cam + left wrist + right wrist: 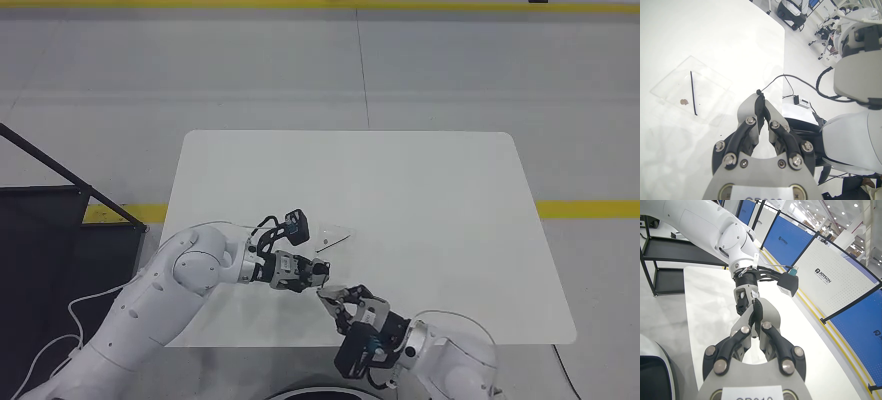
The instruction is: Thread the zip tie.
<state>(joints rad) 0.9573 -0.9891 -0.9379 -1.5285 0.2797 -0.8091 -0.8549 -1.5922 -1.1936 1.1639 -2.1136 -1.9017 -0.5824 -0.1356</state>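
My left gripper (762, 98) is shut on a thin black zip tie (758, 92). The tie's small head pokes out at the fingertips and its strap arcs away over the table edge. A second black zip tie (693, 91) lies flat in a clear plastic tray (715, 75) a little beyond that gripper. My right gripper (755, 303) is shut with its ribbed pads pressed together, and I see nothing between them. In the top view the left gripper (320, 270) and right gripper (328, 293) nearly meet tip to tip near the table's front edge, with the tray (337, 238) just behind them.
The white table (430, 190) stretches bare to the back and right. A small brown speck (684, 101) lies in the tray. A black shelf cart (662, 255) stands off the table's left side. Blue and white panels (829, 275) stand beyond a yellow floor line.
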